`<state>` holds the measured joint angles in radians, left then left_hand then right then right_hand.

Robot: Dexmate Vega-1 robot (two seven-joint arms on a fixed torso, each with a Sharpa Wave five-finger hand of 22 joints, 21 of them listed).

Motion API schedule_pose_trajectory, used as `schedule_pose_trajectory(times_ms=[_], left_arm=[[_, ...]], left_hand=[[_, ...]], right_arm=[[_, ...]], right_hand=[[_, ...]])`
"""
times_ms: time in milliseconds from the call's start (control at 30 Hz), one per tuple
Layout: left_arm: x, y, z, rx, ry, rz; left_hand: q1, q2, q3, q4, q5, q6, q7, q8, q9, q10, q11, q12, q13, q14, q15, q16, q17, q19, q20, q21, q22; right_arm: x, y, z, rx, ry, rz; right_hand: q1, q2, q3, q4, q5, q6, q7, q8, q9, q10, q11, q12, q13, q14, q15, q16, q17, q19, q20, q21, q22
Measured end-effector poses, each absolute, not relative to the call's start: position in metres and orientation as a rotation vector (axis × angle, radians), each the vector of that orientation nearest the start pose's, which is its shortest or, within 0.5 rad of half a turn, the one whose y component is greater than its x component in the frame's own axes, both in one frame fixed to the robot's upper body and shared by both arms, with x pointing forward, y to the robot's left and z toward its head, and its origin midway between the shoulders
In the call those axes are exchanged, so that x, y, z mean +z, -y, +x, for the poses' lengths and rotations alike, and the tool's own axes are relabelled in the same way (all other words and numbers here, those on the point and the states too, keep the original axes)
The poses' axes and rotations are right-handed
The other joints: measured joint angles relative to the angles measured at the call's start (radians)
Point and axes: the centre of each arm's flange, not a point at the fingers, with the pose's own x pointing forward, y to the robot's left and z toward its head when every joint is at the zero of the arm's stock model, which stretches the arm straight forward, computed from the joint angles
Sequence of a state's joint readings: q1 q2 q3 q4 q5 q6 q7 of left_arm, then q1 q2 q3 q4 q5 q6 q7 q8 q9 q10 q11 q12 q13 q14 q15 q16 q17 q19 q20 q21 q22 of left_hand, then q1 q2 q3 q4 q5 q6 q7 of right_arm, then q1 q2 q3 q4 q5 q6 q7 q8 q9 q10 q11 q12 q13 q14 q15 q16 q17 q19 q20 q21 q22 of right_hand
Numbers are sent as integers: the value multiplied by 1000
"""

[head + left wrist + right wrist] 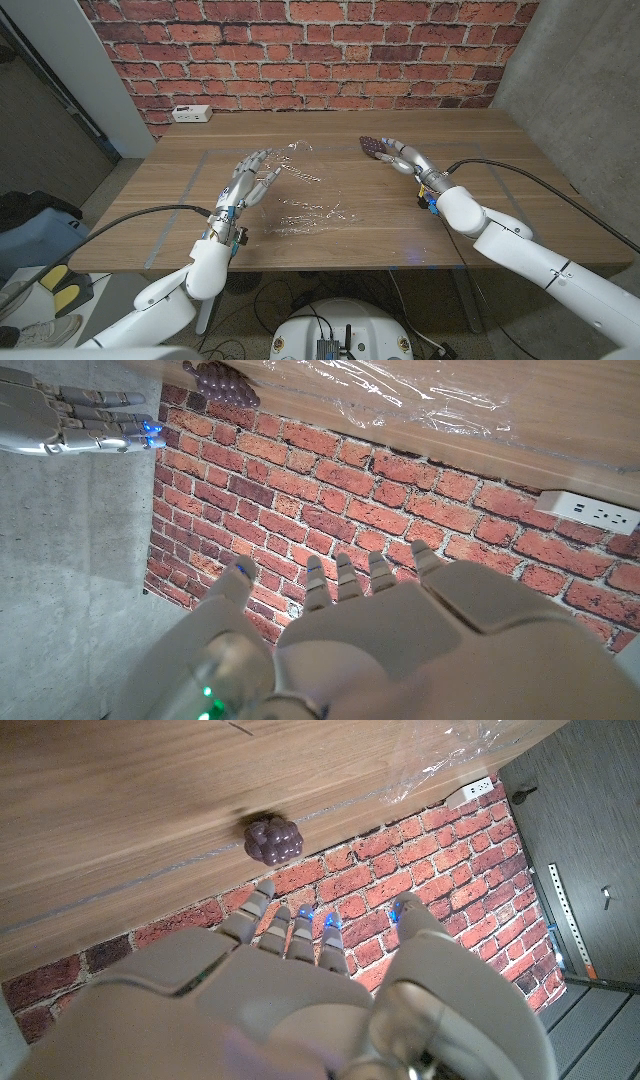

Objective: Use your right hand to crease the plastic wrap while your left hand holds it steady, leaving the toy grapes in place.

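A crumpled sheet of clear plastic wrap lies in the middle of the wooden table. My left hand is at the wrap's left edge with its fingers apart and holds nothing; whether it touches the film I cannot tell. The dark purple toy grapes sit on the table to the right of the wrap at the far side. My right hand reaches toward them, fingers straight, just short of them and holding nothing. The right wrist view shows the grapes apart from my fingertips, with the wrap beyond. The left wrist view shows the wrap, the grapes and the right hand.
A white power strip lies at the table's back left corner, against the brick wall. Black cables run along both arms. Thin tape lines mark the tabletop.
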<state>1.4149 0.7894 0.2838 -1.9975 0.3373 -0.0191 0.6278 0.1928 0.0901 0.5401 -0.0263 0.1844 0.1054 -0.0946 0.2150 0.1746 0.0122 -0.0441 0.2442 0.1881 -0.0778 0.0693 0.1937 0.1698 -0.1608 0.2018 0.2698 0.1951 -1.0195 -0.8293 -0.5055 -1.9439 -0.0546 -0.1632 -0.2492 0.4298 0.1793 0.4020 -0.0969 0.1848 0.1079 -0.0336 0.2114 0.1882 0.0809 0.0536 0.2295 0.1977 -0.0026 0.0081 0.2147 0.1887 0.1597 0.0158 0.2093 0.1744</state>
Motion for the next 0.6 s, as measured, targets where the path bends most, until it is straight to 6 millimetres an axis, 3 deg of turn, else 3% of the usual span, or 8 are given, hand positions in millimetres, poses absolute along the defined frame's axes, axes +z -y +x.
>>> schedule_pose_trajectory(times_ms=[600], left_arm=[[-109, -265, 464, 267, 812, 940]], left_hand=[[34, 0, 11, -36, 0, 27, -5, 0, 0, 30, -8, 0, -2, 16, -5, 0, 0, 22, 0, 0, 0]], right_arm=[[-47, 204, 531, 63, 607, -959]], right_hand=[[16, 16, 12, 2, 4, 19, 2, 0, 1, 36, -11, 4, 0, 31, -6, 8, 5, 21, -21, 3, 0]])
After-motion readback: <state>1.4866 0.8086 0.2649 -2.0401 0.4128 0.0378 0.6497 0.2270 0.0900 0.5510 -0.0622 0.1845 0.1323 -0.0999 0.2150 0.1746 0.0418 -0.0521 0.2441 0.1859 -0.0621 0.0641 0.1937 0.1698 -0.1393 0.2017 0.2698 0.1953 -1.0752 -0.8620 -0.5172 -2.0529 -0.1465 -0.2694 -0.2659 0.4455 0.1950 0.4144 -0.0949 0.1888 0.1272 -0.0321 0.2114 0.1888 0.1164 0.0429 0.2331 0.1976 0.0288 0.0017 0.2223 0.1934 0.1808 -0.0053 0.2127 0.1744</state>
